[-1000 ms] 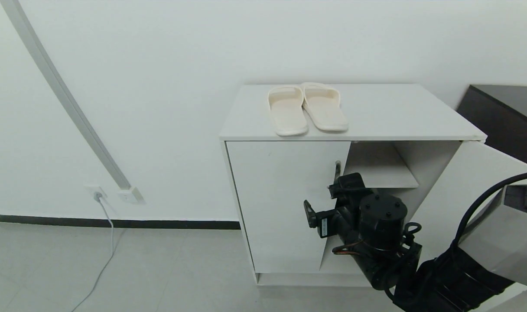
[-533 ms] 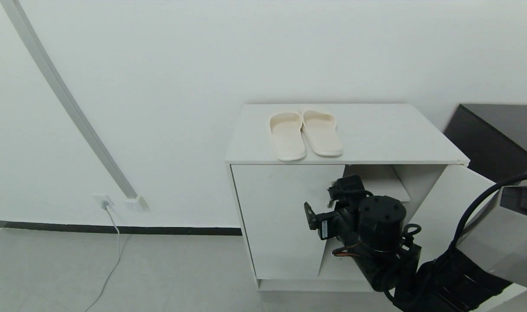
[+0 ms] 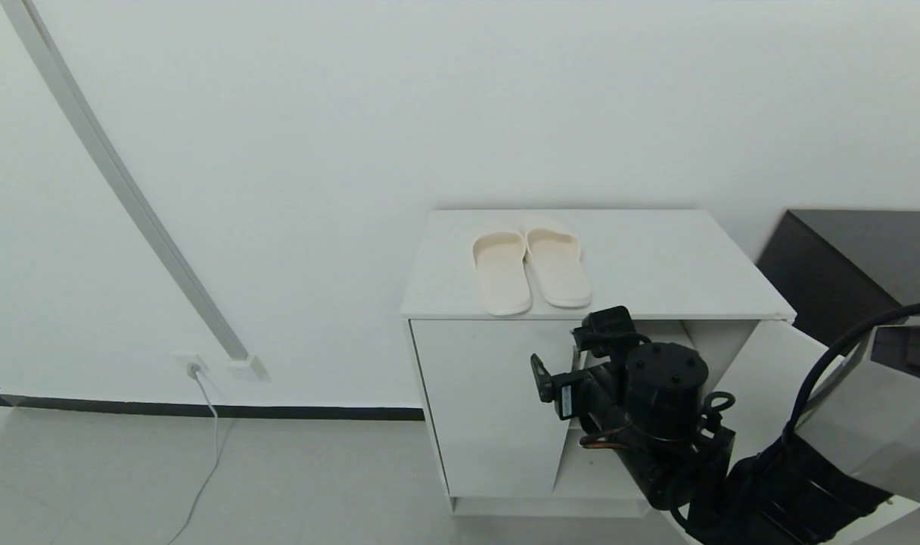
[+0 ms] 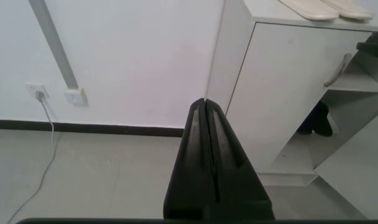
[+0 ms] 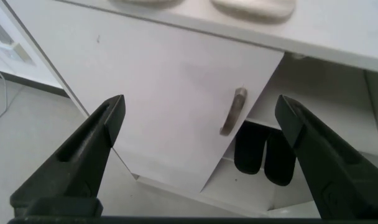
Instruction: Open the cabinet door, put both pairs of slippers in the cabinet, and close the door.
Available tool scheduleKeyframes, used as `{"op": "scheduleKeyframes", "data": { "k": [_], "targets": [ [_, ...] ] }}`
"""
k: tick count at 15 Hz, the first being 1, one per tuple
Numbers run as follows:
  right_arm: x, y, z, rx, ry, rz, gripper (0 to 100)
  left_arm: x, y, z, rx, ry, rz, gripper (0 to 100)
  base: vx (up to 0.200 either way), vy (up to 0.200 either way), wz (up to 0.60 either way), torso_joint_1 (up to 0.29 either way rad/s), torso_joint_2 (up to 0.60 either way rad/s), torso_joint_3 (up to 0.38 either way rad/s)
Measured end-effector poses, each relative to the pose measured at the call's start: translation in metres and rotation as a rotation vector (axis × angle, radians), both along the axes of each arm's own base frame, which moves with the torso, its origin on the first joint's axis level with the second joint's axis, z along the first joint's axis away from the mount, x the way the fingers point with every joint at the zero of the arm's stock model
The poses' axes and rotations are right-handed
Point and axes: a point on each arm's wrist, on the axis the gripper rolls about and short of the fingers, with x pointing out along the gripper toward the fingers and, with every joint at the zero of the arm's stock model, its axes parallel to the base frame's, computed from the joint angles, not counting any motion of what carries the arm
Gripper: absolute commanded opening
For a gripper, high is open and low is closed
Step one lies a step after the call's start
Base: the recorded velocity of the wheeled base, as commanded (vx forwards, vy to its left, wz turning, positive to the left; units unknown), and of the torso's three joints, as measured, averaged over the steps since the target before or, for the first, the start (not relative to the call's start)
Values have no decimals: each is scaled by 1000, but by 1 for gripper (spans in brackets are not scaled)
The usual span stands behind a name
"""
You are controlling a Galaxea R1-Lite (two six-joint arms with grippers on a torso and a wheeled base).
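Black right arm (image 3: 657,439), lower right: round screw-studded joint cap (image 3: 666,371), looping black cable (image 3: 829,365), pale grey shell (image 3: 876,431); black tapered fingers (image 5: 83,158).

A grey cable (image 3: 212,405) hangs from a wall socket (image 3: 192,368).

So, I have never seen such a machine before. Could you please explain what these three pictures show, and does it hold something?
It is a two-armed robot on wheels. The wide picture comes from its head camera: a white cabinet with cream slippers on top, its right door open, and the robot's right arm in front. The other two pictures come from wrist cameras. The left gripper is shut, the right gripper open before the closed left door. Dark slippers are inside. Neither gripper holds anything.
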Motion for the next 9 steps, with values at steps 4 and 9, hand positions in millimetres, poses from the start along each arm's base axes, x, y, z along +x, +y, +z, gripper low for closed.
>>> {"op": "scheduleKeyframes", "data": {
  "k": [4, 9],
  "targets": [
    [0, 0, 1, 5, -13, 11, 100, 0, 0, 0, 0, 0, -1, 0, 0, 0, 0, 66, -156, -81],
    [20, 0, 10, -56, 8, -5, 100, 0, 0, 0, 0, 0, 0, 0, 0, 0, 0, 0, 0, 0]
  ]
}}
